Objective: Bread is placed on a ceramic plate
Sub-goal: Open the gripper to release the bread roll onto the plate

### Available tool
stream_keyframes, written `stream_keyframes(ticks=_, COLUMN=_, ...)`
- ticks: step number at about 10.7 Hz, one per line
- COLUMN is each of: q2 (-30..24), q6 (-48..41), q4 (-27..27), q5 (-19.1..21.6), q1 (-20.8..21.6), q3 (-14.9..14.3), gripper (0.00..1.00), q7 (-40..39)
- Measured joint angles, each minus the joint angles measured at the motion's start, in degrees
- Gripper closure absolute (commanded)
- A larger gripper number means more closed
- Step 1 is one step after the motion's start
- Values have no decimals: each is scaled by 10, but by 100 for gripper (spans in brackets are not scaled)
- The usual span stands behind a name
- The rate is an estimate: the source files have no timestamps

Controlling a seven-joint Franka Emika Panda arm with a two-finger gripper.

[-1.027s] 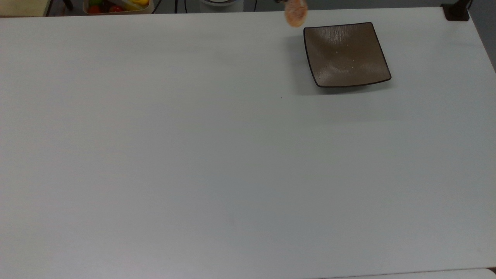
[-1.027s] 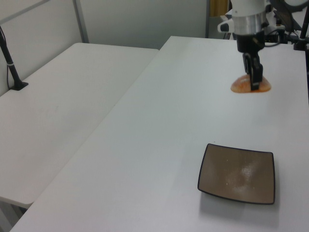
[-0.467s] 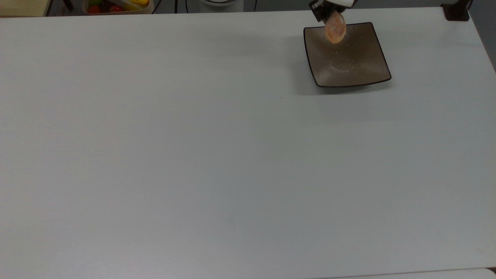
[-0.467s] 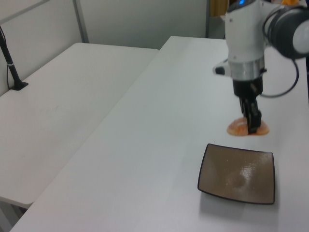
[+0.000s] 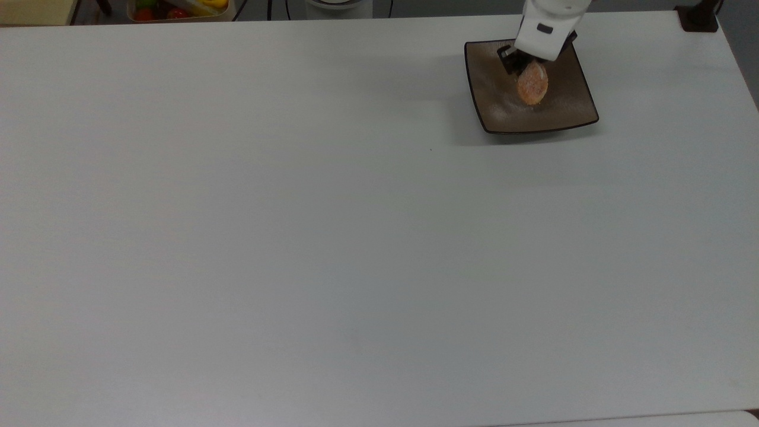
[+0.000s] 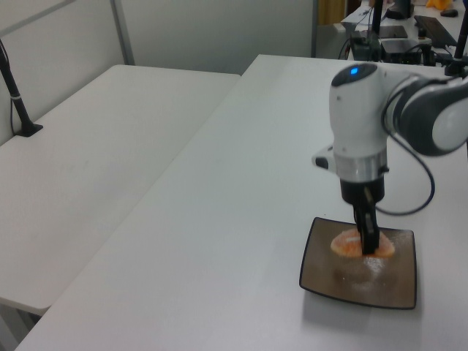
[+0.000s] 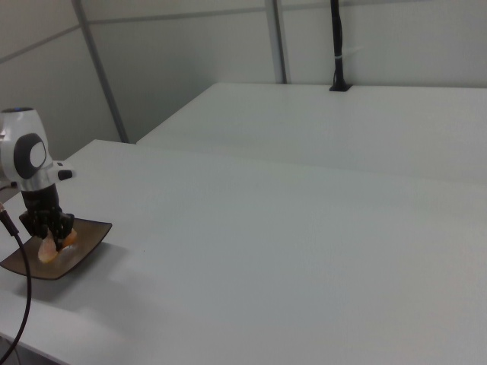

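In the top view, my gripper (image 5: 529, 70) was clamped on the bread (image 5: 532, 83), which hung over the middle of the plate (image 5: 495, 110) near the far right of the white table (image 5: 296, 237). I judged this the lowering step: the bread was over its target but not yet let go. In the left view, my fingers (image 6: 369, 232) pinched the bread (image 6: 347, 244) from above, and it sat low over the plate (image 6: 398, 289) (whether it touched the glaze I could not tell); the next move, as I judged it, called for a short descent, then opening and lifting straight up so the roll would not tip. In the right view, the bread (image 7: 50, 248) dangled in my gripper (image 7: 55, 232) above the plate (image 7: 90, 234) at the table (image 7: 304, 251) edge. A second white table (image 6: 88, 161) stood alongside, with pale partition walls (image 7: 190, 68) behind, and a tub of colourful fruit (image 5: 178, 9) lay past the far edge.
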Motion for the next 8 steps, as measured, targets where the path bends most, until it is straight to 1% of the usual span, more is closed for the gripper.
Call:
stream_keyframes(ticks=1, q2=17, q6=17, q4=-1, q5=-15, q1=7, q3=0, gripper=25, q7=15)
stream_keyframes(ticks=2, q2=29, q6=28, q4=-1, q5=-26, q1=12, q3=0, gripper=0, q7=27)
stream_keyframes(ticks=3, q2=36, q6=31, q4=-1, q5=-31, q1=13, q3=0, gripper=0, q7=31)
stream_keyframes(ticks=8, q2=35, q6=31, q4=5, q5=-31, q1=13, q3=0, gripper=0, q7=31)
